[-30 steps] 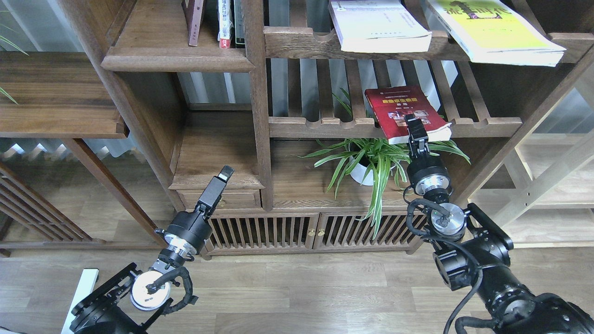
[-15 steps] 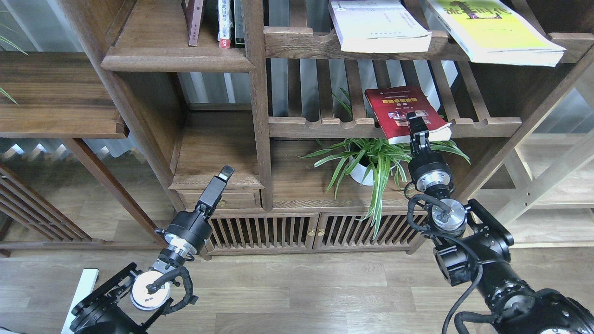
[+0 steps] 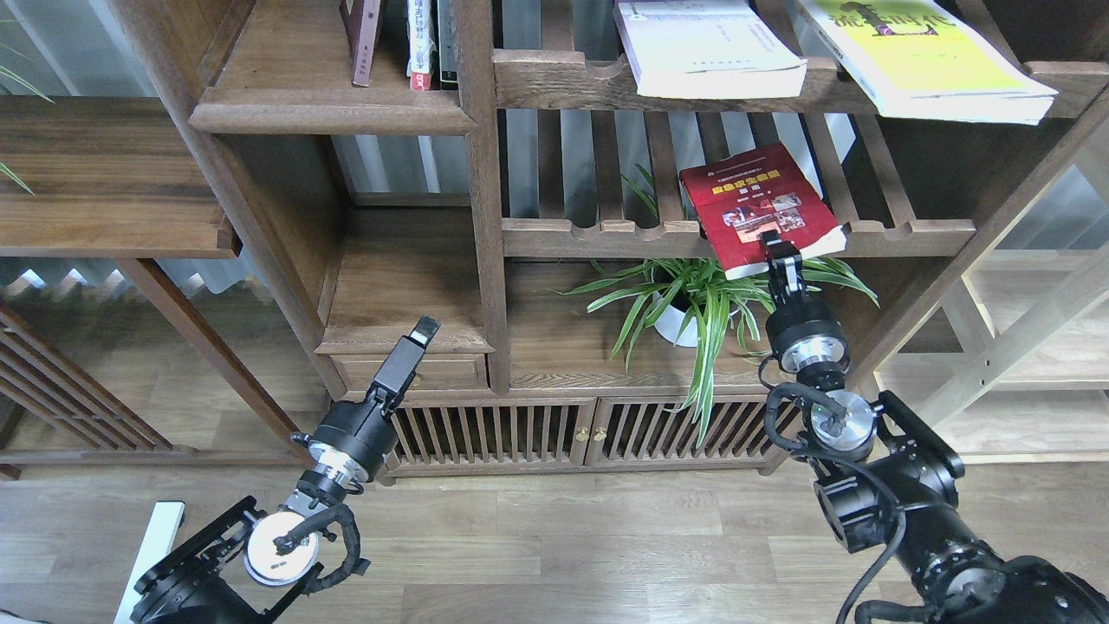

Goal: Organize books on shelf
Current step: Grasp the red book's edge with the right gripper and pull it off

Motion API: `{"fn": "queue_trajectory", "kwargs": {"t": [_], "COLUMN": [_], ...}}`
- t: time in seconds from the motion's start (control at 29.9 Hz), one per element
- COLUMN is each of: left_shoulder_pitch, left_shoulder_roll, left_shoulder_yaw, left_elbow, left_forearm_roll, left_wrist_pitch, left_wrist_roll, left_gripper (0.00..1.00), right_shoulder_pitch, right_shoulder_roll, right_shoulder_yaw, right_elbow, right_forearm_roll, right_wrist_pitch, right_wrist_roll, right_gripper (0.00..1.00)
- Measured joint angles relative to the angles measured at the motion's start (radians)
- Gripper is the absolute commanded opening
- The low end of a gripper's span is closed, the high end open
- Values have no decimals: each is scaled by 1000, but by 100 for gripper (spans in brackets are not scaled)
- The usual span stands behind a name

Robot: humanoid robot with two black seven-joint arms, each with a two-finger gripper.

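Right end effector [image 3: 770, 243] sits at the middle of the near edge of the red book [image 3: 752, 204], right of frame centre. Its fingers overlap the cover edge and look pinched on that edge, though they are small and dark. The red book lies tilted on the slatted shelf [image 3: 606, 236], its near end jutting past the front rail above a potted spider plant [image 3: 693, 299].

Left end effector [image 3: 423, 330] hangs in the lower left-centre of the frame, in front of the small drawer unit, touching nothing. It shows as one dark block end-on, so I cannot tell whether its fingers are spread or pressed together.

Top of frame, right: the pale lavender-white book [image 3: 706, 48] lies flat on the upper slatted shelf, overhanging the rail. Just beside it, farther right, the yellow-green book [image 3: 927, 56] lies flat too, also overhanging.

Top of frame, left of centre: the solid dark-brown shelf [image 3: 329, 108] with rounded front edge carries a few slim volumes [image 3: 416, 43] standing upright near its right post. Most of that board shows bare wood.
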Motion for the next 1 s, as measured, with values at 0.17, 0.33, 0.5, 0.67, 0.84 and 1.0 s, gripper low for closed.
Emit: {"fn": "queue_trajectory", "kwargs": {"t": [0.17, 0.33, 0.5, 0.67, 0.84, 1.0], "left_shoulder_pitch": [6, 13, 15, 15, 15, 22], "left_shoulder_roll": [0, 0, 0, 0, 0, 0], "left_shoulder_yaw": [1, 2, 2, 1, 1, 7], "left_elbow": [0, 0, 0, 5, 9, 9], "left_forearm_roll": [-1, -1, -1, -1, 0, 0], "left_wrist_pitch": [0, 0, 0, 0, 0, 0], "left_wrist_roll": [0, 0, 0, 0, 0, 0], "left_gripper": [99, 99, 99, 99, 99, 99], "right_shoulder_pitch": [-17, -22, -32, -64, -106, -140], "right_shoulder_roll": [-1, -1, -1, 0, 0, -4], "right_shoulder_yaw": [-2, -12, -22, -51, -76, -83], "right_elbow": [3, 7, 8, 10, 14, 20], "right_forearm_roll": [-1, -2, -2, 0, 0, 1], "right_wrist_pitch": [46, 92, 116, 121, 121, 121], "right_wrist_roll": [-6, -10, -11, -24, -38, -56], "right_gripper": [4, 4, 4, 4, 4, 4]}}
